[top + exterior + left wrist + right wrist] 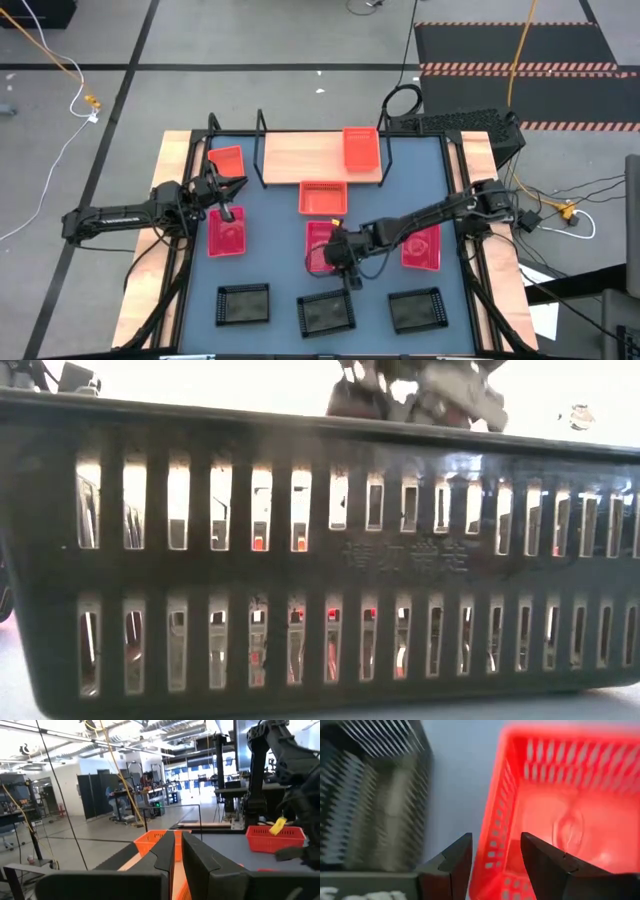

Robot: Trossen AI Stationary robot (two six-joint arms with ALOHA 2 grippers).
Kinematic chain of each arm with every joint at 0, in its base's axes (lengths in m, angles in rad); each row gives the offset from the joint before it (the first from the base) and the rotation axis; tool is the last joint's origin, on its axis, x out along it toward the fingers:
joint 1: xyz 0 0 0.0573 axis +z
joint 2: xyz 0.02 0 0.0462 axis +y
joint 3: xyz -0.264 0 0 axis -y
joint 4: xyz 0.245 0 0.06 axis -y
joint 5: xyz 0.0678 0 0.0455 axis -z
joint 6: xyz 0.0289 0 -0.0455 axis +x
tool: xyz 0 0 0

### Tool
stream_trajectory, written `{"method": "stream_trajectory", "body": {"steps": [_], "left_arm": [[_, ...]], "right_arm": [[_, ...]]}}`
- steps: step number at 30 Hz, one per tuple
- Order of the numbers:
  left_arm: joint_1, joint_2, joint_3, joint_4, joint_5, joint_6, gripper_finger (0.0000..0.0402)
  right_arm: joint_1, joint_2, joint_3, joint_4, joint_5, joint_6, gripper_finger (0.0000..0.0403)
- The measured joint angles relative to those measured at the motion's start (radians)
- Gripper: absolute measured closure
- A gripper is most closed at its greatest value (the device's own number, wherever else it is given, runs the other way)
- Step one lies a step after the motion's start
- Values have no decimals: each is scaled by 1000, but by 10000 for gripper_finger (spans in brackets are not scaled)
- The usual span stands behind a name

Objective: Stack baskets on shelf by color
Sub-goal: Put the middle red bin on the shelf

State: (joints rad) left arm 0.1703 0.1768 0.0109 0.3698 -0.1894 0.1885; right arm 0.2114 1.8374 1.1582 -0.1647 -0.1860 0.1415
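So the right gripper [492, 865] is the one that matters here: it sits over the middle red basket [322, 246], roughly mid-bench, and in the wrist view its jaws are apart and straddling that basket's wall, one finger outside, one over the inside. The basket's long axis runs front-to-back on the bench, and the wall being straddled looks like the short front end, so I'd guess a plain close gets a grip on it. The middle black basket [326, 313] is just beside it toward the front edge, close enough that a sloppy lift might clip it. The shelf [300, 158] is along the back edge with one orange basket [361, 148] on its right part; another orange one [323, 197] sits just in front of the shelf, and a third [227, 162] is off its left end. The left gripper [228, 212] is over the left red basket [227, 234] near the left edge, jaws nearly together on nothing as far as I can tell. The right arm is clearly nearer the middle red one.
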Motion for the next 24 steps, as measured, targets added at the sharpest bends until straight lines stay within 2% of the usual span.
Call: {"method": "stream_trajectory", "body": {"steps": [3,6,12,16,20,24], "left_arm": [[0,0,0,-2,-2,-7,364],[0,0,0,-1,-2,-8,364],[0,0,0,3,-2,-15,364],[0,0,0,5,-2,-16,364],[0,0,0,5,-2,-15,364],[0,0,0,21,-1,-14,364]], "right_arm": [[-12,-1,-28,15,6,-1,251],[-17,-6,-33,17,53,1,279],[-18,-51,0,0,5,-61,389],[-13,-133,39,-4,-4,-105,394],[-16,-233,105,-2,5,-237,399],[-64,-288,175,-47,162,-499,400]]}}
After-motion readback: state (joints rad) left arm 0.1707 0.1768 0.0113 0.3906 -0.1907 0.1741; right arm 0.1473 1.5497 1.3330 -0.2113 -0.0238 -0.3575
